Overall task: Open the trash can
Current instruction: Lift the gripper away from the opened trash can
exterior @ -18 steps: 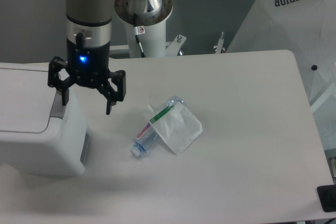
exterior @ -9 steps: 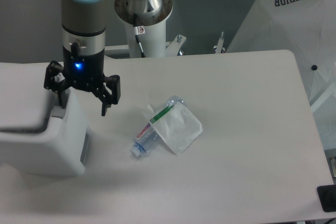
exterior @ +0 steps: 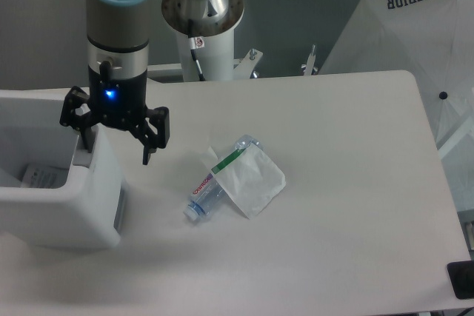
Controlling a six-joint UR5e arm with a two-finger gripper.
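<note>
The trash can (exterior: pixel 59 205) sits at the bench's (exterior: pixel 348 205) nine o'clock edge with its inside showing and no lid across the top, so the opening looks done. The gripper (exterior: pixel 115 135) hangs at its right rim, jaws spread and holding nothing.

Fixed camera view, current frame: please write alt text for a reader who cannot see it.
A white trash can at the table's left edge stands open, its inside visible, with the robot's open gripper straddling its right rim. To the right, a clear plastic bottle with a white bag lies on the white table.
</note>
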